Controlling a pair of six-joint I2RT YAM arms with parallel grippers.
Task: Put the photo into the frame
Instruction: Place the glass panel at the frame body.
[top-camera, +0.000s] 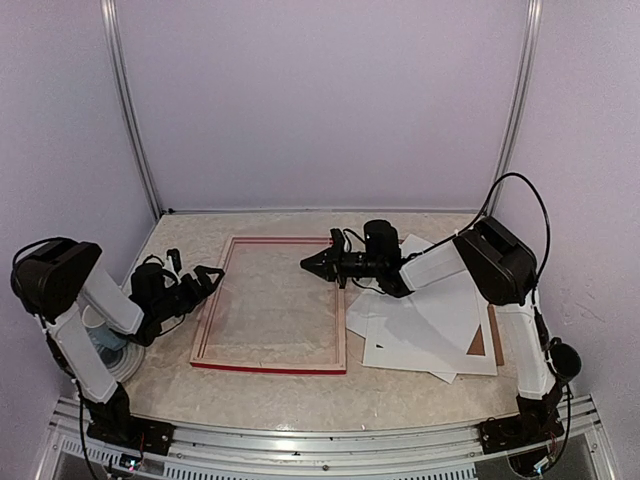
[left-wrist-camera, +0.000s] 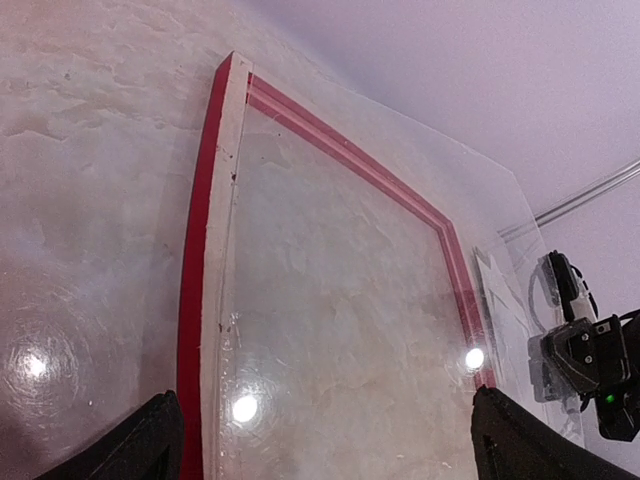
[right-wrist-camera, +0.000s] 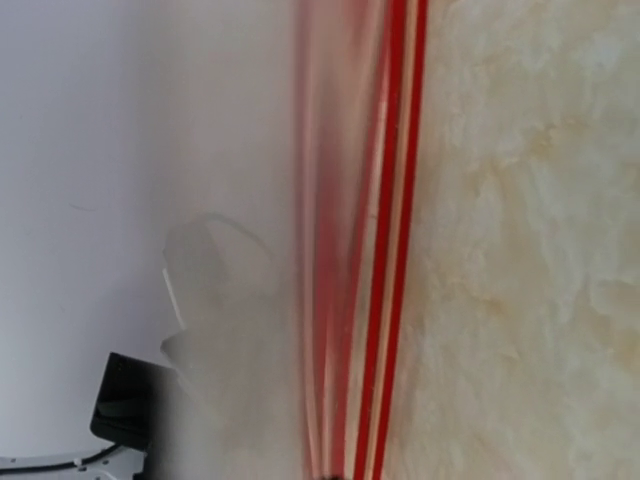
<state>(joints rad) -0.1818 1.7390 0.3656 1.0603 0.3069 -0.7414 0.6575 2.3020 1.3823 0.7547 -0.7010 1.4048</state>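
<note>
Beneath both pincers: beige marbled table (top-camera: 300, 385). Between pincers, frame (top-camera: 268, 305) lies flat, pale wood back up, red edge showing, table visible through clear pane. Behind right pincer, under its arm: loose stack of white sheets (top-camera: 430, 325), just beside frame's right rail; which sheet is photo, cannot tell. Brown board (top-camera: 478, 342) peeks from stack. Left pincer (top-camera: 208, 280) just off frame's left rail, fingers (left-wrist-camera: 150, 440) spread wide, holding nothing. Right pincer (top-camera: 310, 263) over frame's far right corner; fingers pressed together.
</note>
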